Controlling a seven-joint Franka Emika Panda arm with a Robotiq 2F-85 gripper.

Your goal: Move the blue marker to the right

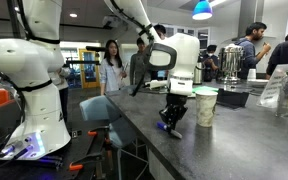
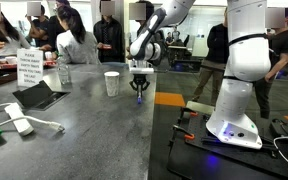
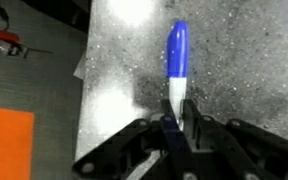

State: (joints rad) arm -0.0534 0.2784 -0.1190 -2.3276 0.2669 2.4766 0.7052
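The pincer (image 3: 179, 126), clamped on the middle of the blue marker (image 3: 177, 55), held its blue tip jutting ahead over the desk (image 3: 249, 50); so short a grip risked it pivoting or slipping.

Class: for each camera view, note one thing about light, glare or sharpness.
Wrist view: soft overall; glare whitens the counter left of the blue marker; the hand is dark. In an exterior view, the ceiling lamp glows overexposed; in an exterior view, the counter looks evenly lit.

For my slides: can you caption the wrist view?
Gripper clamped on the blue marker's pale barrel, over a speckled grey countertop.
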